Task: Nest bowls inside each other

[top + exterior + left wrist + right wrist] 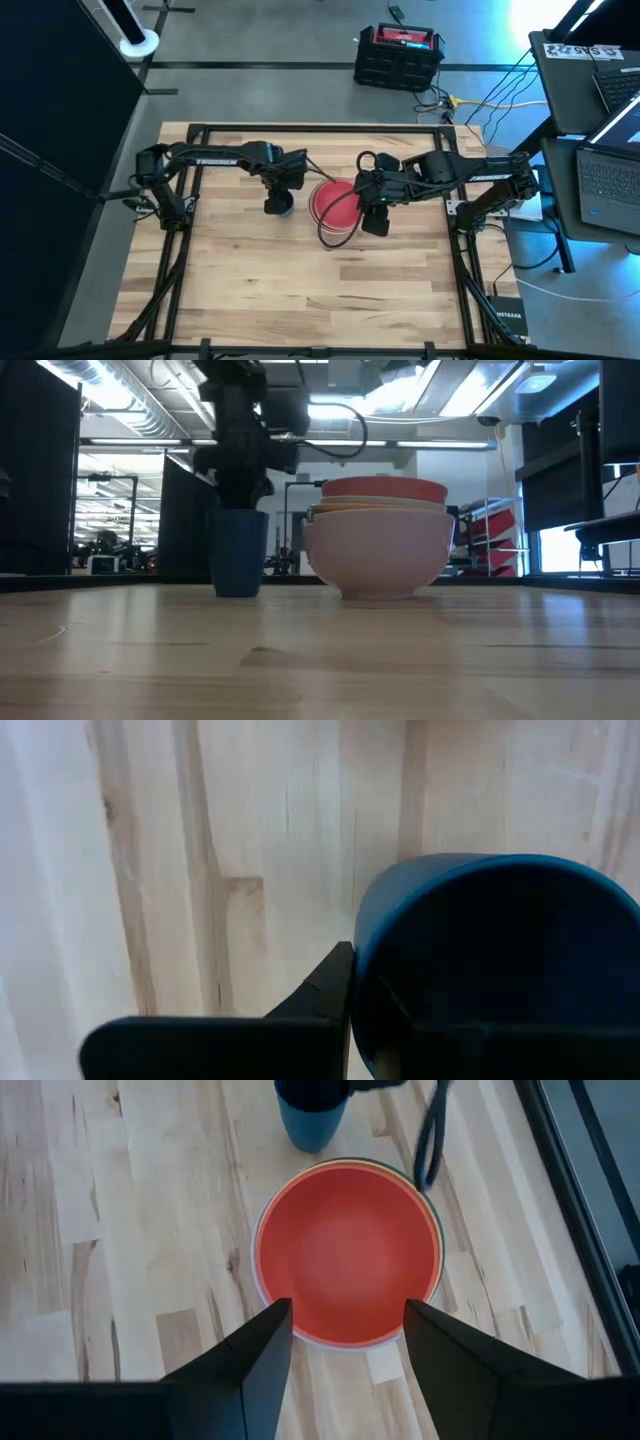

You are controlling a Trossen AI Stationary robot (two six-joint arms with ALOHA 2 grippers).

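The bowls (378, 545) stand nested. The left gripper (278, 200) is clamped on the blue cup (495, 965); the right gripper (345, 1342) hovers open, empty. Next: let go of the cup.

You get bright, even overhead light on the worktop (300, 260); ceiling lamps glare in the low view, near wood blurs.

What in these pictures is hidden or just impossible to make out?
- How many bowls are in the stack of bowls: the low view shows only a few rim edges, and the red bowl on top covers the rest from above.
- Inside of the blue cup: the left gripper, shut on its rim, blocks it; the left wrist view shows only darkness.
- The right gripper: open above the stack; its tips are hidden in the low view.
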